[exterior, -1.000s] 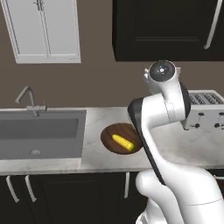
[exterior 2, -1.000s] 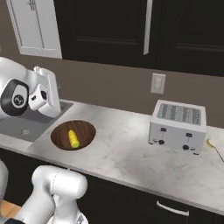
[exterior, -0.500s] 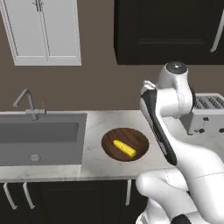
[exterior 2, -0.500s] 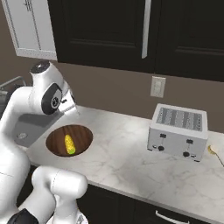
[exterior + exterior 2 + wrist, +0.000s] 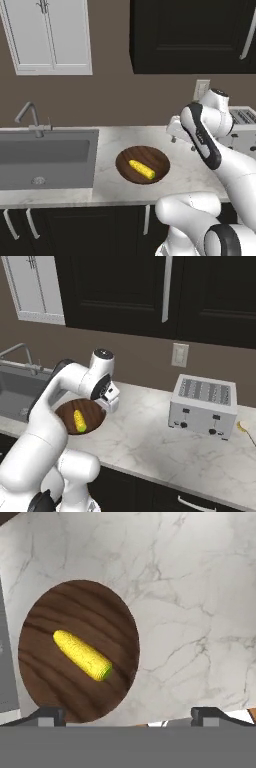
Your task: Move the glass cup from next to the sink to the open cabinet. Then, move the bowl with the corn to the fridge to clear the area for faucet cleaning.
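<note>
On the marble counter (image 5: pixel 185 177) under dark cabinets, our gripper (image 5: pixel 129 714) hangs wide open, empty, above the bowl (image 5: pixel 45 617) holding corn (image 5: pixel 82 655).

The arm (image 5: pixel 210 145) is built from smooth, glossy white shells, rounded and tube-like, with bulging housings at each joint. Dark grey to black rings and bands are seen between the white segments where the links meet. A long black strip is set along one link in the left base view. A round cap with a dark disc is carried on the top joint (image 5: pixel 103 354), and a dark circular face is set into the side of the housing just below it. The hand (image 5: pixel 111 397) is a boxy white block. The pincer (image 5: pixel 129 716) is tipped with two small dark, square-ended fingers.
</note>
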You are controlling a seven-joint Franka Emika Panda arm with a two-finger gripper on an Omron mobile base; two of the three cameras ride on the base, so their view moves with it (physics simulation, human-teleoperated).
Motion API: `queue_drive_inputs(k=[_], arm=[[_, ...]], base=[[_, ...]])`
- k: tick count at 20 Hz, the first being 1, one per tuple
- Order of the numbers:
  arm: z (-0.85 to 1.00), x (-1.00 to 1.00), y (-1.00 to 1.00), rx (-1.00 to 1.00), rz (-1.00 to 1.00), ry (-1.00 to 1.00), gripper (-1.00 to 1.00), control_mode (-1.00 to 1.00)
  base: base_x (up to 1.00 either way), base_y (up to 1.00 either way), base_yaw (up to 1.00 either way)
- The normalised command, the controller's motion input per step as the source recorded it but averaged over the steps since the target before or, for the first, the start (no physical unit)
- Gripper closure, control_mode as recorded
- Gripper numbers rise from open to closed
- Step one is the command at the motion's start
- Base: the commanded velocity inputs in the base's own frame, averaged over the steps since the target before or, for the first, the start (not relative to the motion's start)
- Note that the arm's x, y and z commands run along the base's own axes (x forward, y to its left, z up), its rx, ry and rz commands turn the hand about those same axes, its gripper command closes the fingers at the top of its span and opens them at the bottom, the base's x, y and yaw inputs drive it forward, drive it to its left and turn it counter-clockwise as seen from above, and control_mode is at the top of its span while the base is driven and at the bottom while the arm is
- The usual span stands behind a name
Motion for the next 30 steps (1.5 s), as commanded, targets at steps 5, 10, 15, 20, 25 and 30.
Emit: queue_drive_inputs(k=[5,10,15,20,25,30], arm=[[-0.35,0.0,0.0,0.05,0.03,0.12,-1.0,-1.0],[-0.56,0.24,0.24,0.01,-0.04,0.14,-1.0,-1.0],[-0.69,0.2,0.04,0.02,0.0,0.12,-1.0,-1.0],[-0.45,0.25,0.01,0.02,0.0,0.04,-1.0,-1.0],[-0.08,0.42,0.11,0.0,-0.02,0.0,-1.0,-1.0],[-0.32,0.3,0.06,0.0,0.0,0.0,-1.0,-1.0]], base=[[0.0,0.0,0.0],[0.0,0.0,0.0],[0.0,0.0,0.0],[0.0,0.0,0.0],[0.0,0.0,0.0],[0.0,0.0,0.0]])
